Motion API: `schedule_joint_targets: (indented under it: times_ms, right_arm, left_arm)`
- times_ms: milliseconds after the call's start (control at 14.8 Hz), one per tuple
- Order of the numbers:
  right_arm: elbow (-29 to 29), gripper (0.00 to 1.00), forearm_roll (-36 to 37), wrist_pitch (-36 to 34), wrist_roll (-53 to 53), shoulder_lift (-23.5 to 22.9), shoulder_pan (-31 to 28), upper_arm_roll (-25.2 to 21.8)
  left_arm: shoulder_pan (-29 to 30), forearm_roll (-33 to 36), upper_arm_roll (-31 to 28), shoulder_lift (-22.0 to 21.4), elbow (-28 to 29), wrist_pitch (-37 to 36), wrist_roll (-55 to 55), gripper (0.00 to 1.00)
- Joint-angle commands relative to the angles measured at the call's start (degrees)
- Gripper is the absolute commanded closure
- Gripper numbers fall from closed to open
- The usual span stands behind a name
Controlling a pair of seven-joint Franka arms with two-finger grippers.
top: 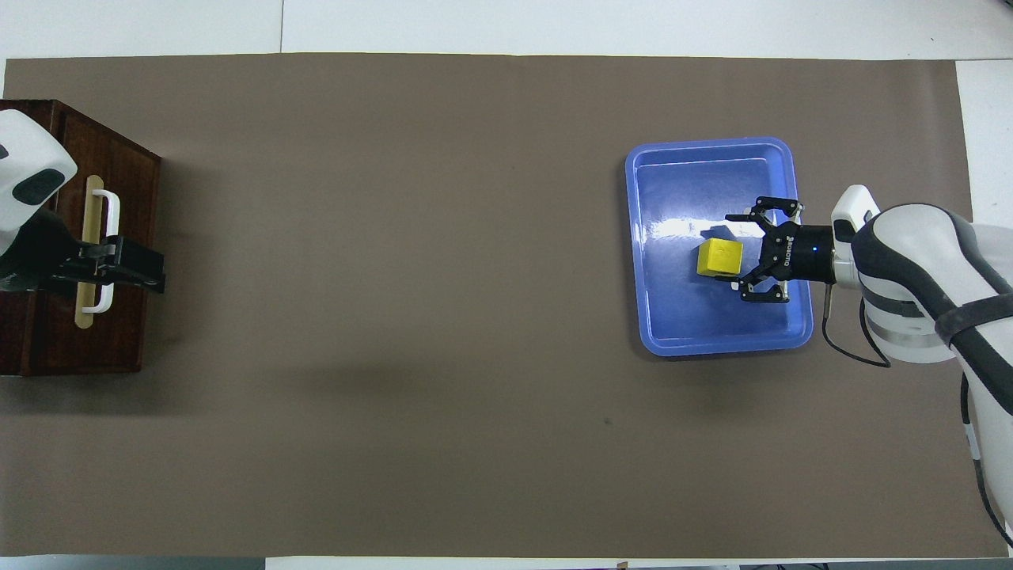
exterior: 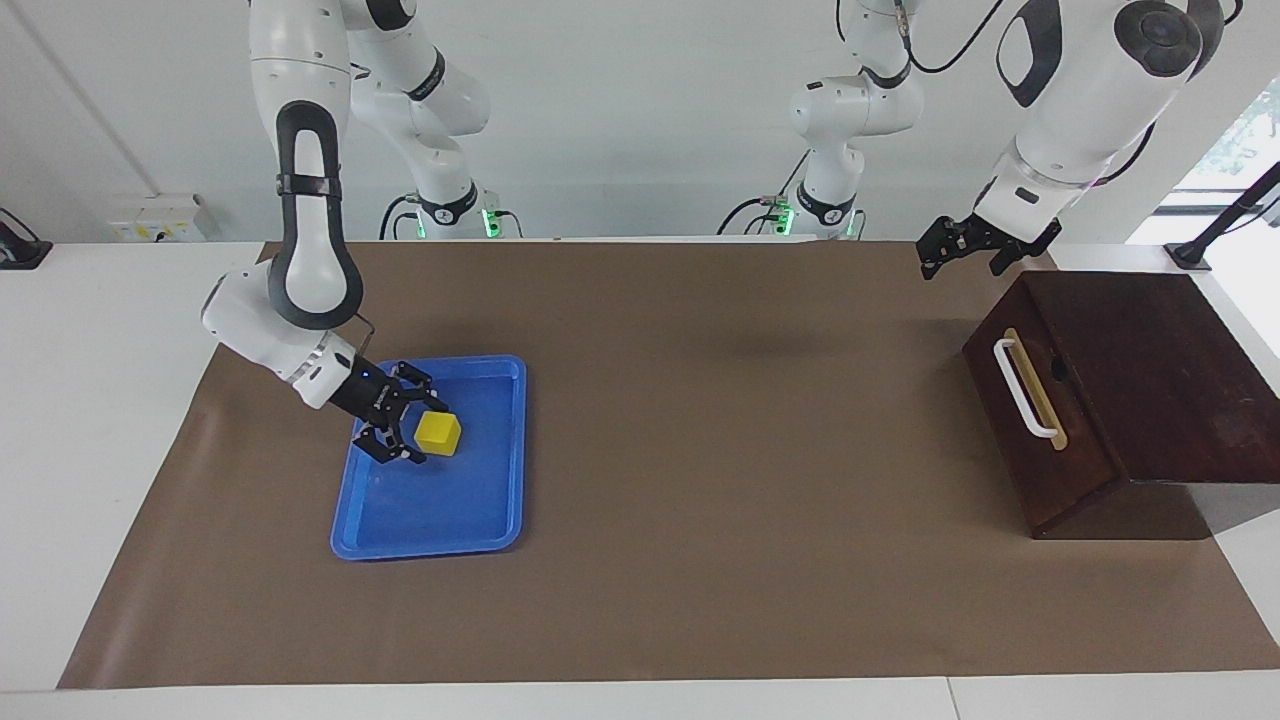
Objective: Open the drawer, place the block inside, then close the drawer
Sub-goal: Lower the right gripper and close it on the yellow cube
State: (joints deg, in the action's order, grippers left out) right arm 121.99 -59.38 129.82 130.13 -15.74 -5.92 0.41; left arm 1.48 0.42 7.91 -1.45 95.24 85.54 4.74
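The yellow block (exterior: 438,432) lies in the blue tray (exterior: 480,520), toward the right arm's end of the table. My right gripper (exterior: 426,431) is low in the tray and open, with the block between its fingertips; the overhead view shows the block (top: 719,257) and this gripper (top: 722,248) the same way. The dark brown drawer (exterior: 1065,465) is shut, its white handle (exterior: 1025,390) facing the table's middle. My left gripper (exterior: 962,270) hangs open in the air; in the overhead view it (top: 150,273) is over the handle (top: 111,237).
A brown mat (exterior: 700,450) covers the table between the tray and the cabinet (exterior: 1150,370). The tray in the overhead view (top: 712,336) holds only the block. White table surface borders the mat.
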Motion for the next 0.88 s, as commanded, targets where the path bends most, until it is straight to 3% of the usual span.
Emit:
schedule_joint_targets:
  times_ms: [0,67,202,808]
  right_arm:
    - [0.2,0.13,-1.5,1.3,2.1,-0.3,-0.2,0.3]
    - [0.2,0.32,-1.5,1.4,2.1,-0.3,-0.2,0.3]
    - [0.2,1.0,-1.4,2.0,2.2,-0.3,-0.2,0.3]
    - [-0.3,1.0,-1.5,1.8,1.3,-0.3,-0.1,0.3]
  left_arm:
    - [-0.2,-0.4,-0.4,-0.7,0.2,-0.9,-0.3,0.0]
    - [-0.2,-0.5,-0.4,-0.7,0.2,-0.9,-0.3,0.0]
    - [-0.2,-0.5,-0.4,-0.7,0.2,-0.9,-0.3,0.0]
    - [-0.6,-0.5,-0.4,-0.7,0.2,-0.9,-0.2,0.0]
